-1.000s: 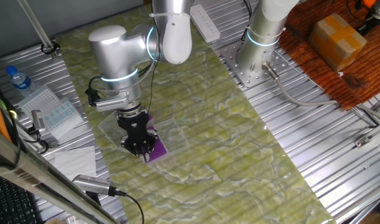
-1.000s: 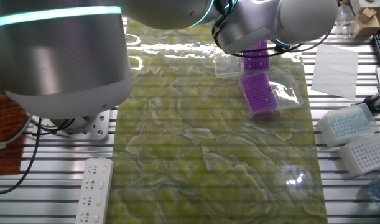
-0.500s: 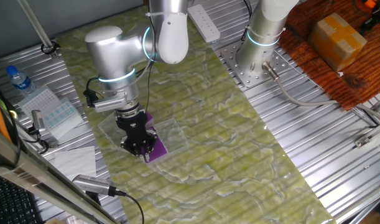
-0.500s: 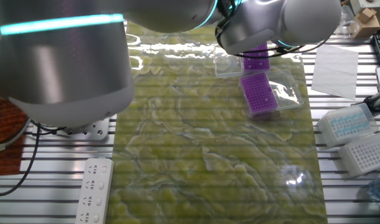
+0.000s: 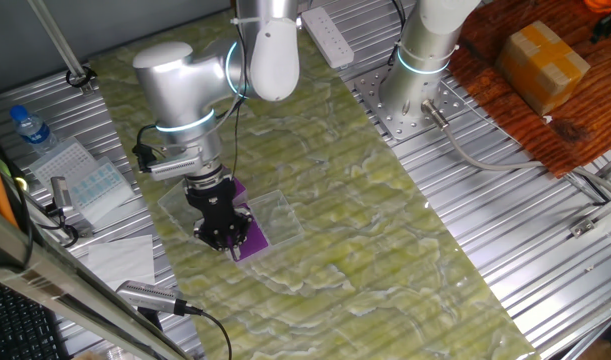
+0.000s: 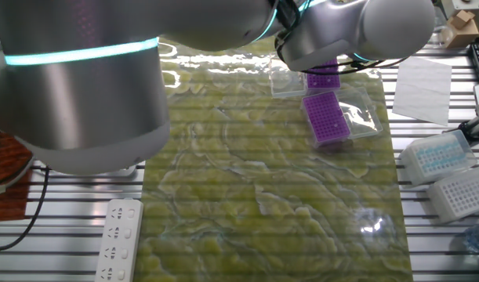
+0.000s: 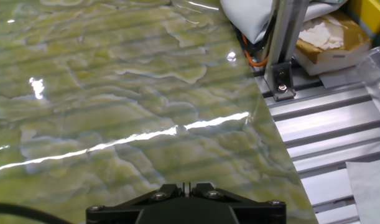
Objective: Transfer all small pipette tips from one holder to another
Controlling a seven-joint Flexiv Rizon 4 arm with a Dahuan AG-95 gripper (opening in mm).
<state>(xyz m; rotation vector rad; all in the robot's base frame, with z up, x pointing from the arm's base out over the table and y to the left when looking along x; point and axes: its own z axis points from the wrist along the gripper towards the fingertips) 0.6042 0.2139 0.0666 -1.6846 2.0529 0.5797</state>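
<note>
Two purple holders lie in clear trays on the green mat: one holder (image 6: 327, 117) in full view, the other holder (image 6: 324, 72) partly under the arm. In the one fixed view my black gripper (image 5: 223, 232) hangs low over a purple holder (image 5: 251, 237) and covers most of it. The hand view shows the gripper (image 7: 186, 185) at the bottom edge, its jaws pressed together over bare green mat, with nothing visible between them. The small pipette tips are too small to make out in any view.
A second arm's base (image 5: 413, 92) stands at the mat's far side beside a white power strip (image 5: 330, 35). Tip boxes (image 6: 439, 155) and a white sheet (image 6: 422, 78) lie off the mat. A water bottle (image 5: 30, 128) stands on the slats.
The arm's upper links have shifted slightly to the left. The gripper stays over the purple holder, still shut.
</note>
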